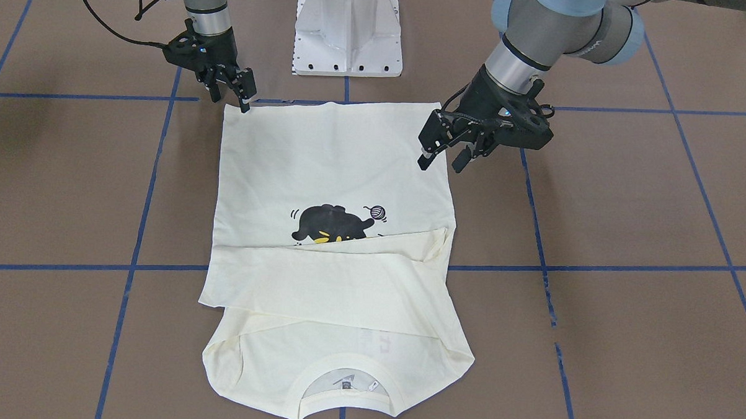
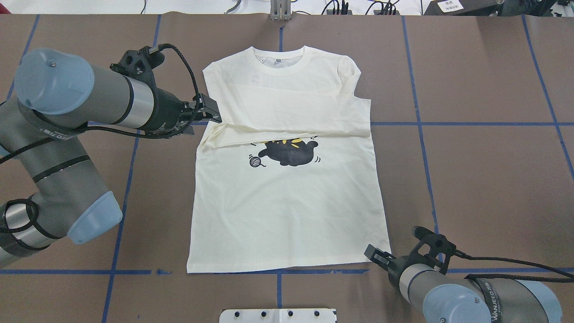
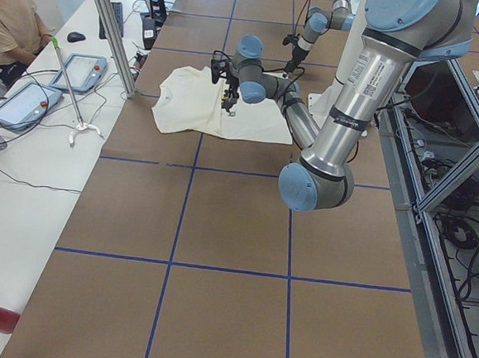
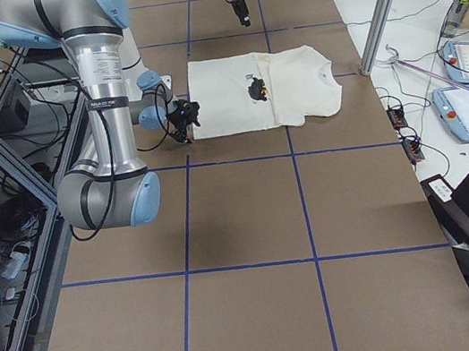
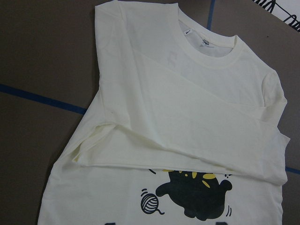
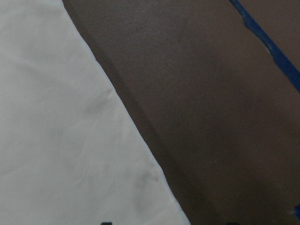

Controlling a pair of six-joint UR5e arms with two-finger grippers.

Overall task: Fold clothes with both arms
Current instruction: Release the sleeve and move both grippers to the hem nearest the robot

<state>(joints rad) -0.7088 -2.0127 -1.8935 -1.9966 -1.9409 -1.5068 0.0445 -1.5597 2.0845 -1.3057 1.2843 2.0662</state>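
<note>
Two pairs of fingers, both spread and empty: left fingers (image 1: 443, 157) over the T-shirt (image 1: 325, 164) at its side edge, right fingers (image 1: 232, 102) at its hem corner, toward the robot-side edge of the table (image 1: 628, 200).

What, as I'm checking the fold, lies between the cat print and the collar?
A sleeve folded across the shirt, overlapping the cat print's edge; seen in the overhead view.

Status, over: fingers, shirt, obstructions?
Left gripper open at T-shirt's side. Right gripper open at hem corner. T-shirt flat, print up, sleeves folded across. Nothing on it.
</note>
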